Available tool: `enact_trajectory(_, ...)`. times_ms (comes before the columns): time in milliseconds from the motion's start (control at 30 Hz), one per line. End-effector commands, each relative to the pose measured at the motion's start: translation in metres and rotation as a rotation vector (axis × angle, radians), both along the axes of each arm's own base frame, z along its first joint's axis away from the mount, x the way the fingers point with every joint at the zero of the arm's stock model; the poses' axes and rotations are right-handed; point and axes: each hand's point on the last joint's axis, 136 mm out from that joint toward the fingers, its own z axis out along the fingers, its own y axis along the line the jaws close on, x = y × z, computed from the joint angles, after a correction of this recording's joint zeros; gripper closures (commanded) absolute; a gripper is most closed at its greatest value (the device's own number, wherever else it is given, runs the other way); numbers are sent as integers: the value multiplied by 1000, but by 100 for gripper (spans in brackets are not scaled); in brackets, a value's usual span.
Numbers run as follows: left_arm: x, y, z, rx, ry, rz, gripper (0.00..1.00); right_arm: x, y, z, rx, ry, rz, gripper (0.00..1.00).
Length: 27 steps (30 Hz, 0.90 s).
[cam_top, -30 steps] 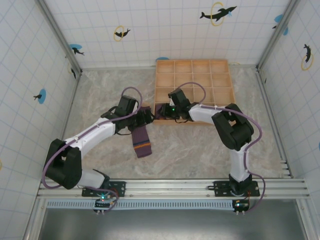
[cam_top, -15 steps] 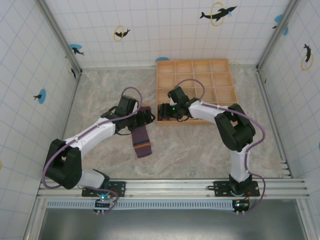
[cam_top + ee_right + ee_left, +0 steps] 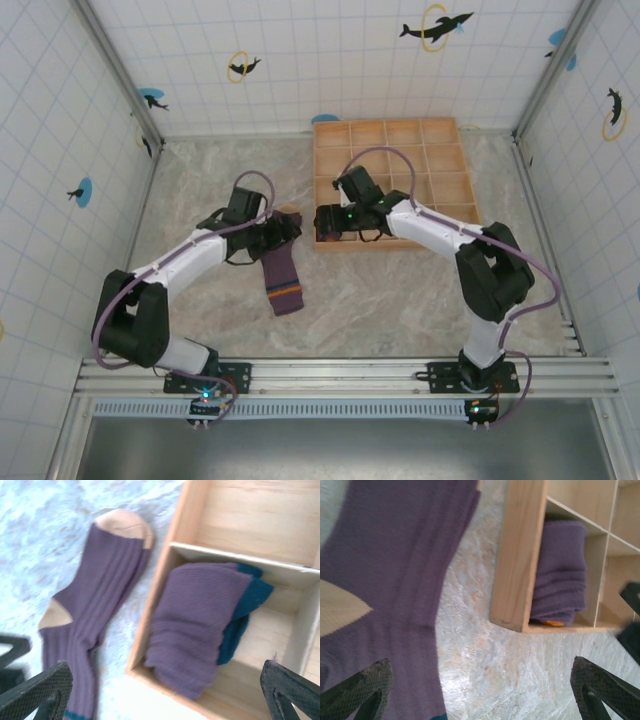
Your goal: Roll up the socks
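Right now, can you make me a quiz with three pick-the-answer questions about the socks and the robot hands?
1. Where is the rolled sock?
A) on the table
B) in a corner box of the wooden tray
C) in a gripper

2. The flat sock has a toe of which colour?
A) tan
B) red
C) white

3. How is the right gripper?
A) open
B) shut on a sock
C) shut on nothing

Answers:
B, it sits inside the tray's corner walls.
A, the toe end is tan.
A, its fingers stand wide apart, gripping nothing.

walls (image 3: 330,80) — white tiles, dolphin stickers (image 3: 432,27) | tabletop (image 3: 400,290) — beige marble pattern
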Motion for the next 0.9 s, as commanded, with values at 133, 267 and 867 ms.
enact_trajectory(133,-2,22,-8,13,75,49,7,-63,12,5,11,-24,124,0)
enact_trajectory(267,-7,32,-17,26,107,75,6,-81,1,-12,20,-12,105,1)
enact_trajectory(867,-27,60,-35,89,191,159,7,-80,49,-58,165,84,194,17)
